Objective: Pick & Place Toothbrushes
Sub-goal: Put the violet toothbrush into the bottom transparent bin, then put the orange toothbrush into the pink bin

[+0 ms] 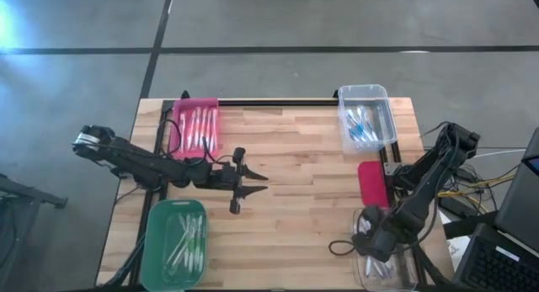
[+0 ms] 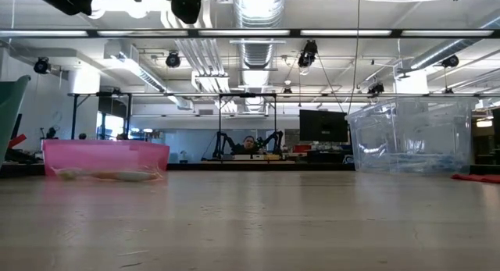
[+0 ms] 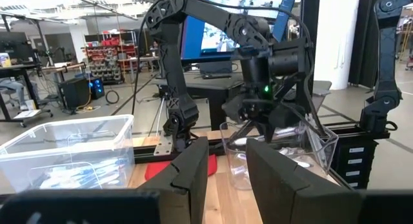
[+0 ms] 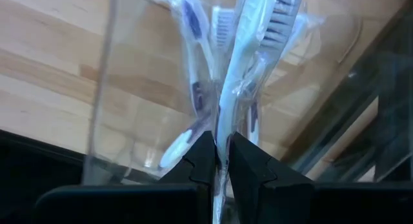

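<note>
Wrapped toothbrushes (image 4: 222,75) fill the right wrist view — the right gripper (image 4: 221,161) has its jaws clenched on one, down in the clear bin (image 1: 383,267) at the bench's near right corner. Light, stiff, slippery in film; grip mid-handle. Bin walls crowd it. Left gripper (image 1: 253,183) hovers mid-bench, jaws part-open and empty.

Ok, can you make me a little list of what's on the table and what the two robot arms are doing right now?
table: wooden top
pink bin: far left, toothbrushes inside
green bin: near left, toothbrushes inside
far clear bin: far right, blue toothbrushes inside
near clear bin: near right corner, under the right arm
red lid: flat, between the two clear bins
left tool: over the middle of the table, part open, holding nothing
right tool: down in the near clear bin, shut on a wrapped toothbrush
</note>
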`<state>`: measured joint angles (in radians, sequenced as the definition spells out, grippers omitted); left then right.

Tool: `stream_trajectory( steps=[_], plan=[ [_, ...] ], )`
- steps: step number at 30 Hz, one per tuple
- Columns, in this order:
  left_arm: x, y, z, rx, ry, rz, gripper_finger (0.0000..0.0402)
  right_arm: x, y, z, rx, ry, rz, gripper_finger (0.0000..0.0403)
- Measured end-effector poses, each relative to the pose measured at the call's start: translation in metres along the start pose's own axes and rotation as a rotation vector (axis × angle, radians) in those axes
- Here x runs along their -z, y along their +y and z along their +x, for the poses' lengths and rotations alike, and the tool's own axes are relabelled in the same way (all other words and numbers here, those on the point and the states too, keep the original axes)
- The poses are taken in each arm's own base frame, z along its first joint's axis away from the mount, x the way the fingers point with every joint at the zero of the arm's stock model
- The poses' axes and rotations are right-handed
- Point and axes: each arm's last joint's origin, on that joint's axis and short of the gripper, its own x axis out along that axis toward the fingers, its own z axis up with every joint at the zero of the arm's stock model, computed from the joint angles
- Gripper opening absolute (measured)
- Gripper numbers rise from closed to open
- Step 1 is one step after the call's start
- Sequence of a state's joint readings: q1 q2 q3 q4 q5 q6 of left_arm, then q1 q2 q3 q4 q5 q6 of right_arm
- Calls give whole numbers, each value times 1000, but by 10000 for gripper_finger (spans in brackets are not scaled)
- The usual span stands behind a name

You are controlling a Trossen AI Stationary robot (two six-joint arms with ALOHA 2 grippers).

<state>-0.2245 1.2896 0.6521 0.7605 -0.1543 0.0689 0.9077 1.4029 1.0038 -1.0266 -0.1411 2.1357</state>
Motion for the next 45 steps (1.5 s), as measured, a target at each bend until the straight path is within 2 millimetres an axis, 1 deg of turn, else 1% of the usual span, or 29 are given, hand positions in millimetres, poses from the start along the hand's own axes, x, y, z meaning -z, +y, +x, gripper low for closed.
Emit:
stream_trajectory(
  steps=[3,7,16,20,28,34,40,45],
  plan=[
    [0,0,0,0,0,0,110,-2,-1,9,5,18,0,26],
    [0,0,0,0,0,-1,110,-3,-2,15,-1,21,-1,42],
    [0,0,0,0,0,-2,110,-5,-4,17,7,16,1,83],
    [0,0,0,0,0,-2,110,-3,-2,13,-6,25,-1,101],
    [0,0,0,0,1,-2,110,2,0,-12,-69,64,-9,129],
    [0,0,0,0,0,-2,110,2,-1,-37,-65,25,13,137],
    [0,0,0,0,0,4,110,-5,11,-67,-219,-134,-19,117],
    [0,0,0,0,0,5,110,-20,23,-84,-284,-202,-94,94]
  ],
)
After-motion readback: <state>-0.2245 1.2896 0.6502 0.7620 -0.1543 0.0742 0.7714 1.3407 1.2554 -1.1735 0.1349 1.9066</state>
